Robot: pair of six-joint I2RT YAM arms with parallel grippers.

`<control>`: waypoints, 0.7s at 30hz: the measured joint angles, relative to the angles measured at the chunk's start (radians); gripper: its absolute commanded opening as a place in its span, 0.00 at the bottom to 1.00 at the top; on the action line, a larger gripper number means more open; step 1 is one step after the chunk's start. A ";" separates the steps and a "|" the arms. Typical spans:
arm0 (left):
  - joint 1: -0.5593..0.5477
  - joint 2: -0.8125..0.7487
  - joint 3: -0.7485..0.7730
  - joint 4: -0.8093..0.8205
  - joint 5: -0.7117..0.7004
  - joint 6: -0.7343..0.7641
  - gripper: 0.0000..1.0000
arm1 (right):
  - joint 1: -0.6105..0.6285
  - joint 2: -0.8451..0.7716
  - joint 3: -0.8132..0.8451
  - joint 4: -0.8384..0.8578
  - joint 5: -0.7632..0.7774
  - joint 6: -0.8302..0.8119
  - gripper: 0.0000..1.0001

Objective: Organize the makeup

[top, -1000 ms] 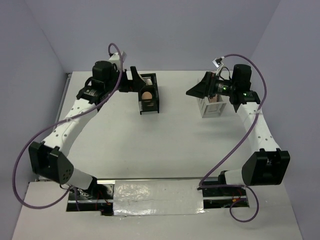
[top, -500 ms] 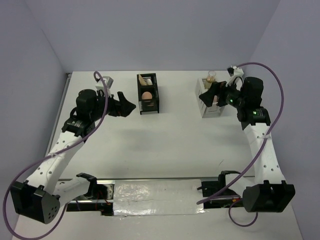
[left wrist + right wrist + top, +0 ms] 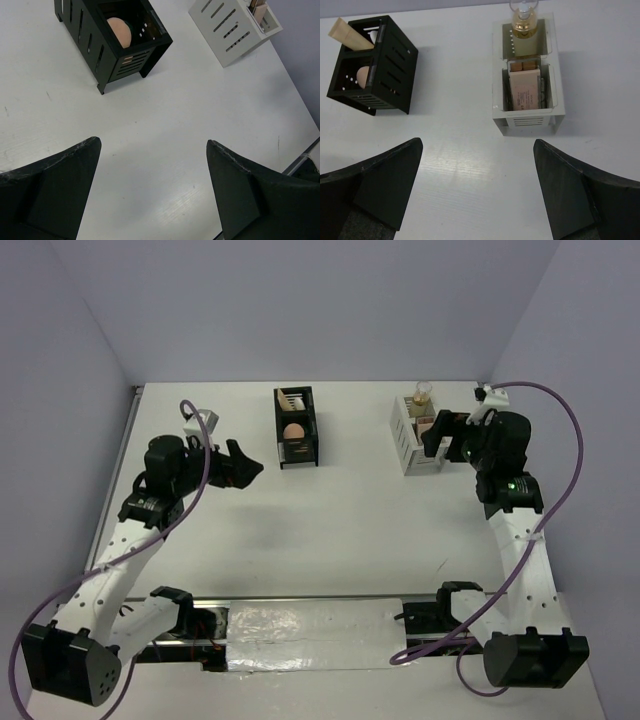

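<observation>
While my left tool (image 3: 152,141) and right tool (image 3: 477,142) gape wide and empty, the peach puff (image 3: 120,32) sits in the black box (image 3: 131,62) (palettes (image 3: 525,90) in the white box (image 3: 527,121)).

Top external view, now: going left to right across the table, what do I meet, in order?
Left arm's fingers → black slotted organizer → white organizer. The right arm's fingers overlap the white organizer's right side, so I leave them out of the order.
</observation>
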 measured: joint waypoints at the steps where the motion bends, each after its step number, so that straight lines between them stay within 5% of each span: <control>1: 0.003 -0.005 -0.005 0.001 0.002 0.000 0.99 | 0.000 -0.001 0.000 0.001 0.006 0.000 1.00; 21: 0.031 -0.043 -0.046 0.007 0.018 -0.005 0.99 | -0.004 -0.034 -0.037 0.011 0.083 -0.007 1.00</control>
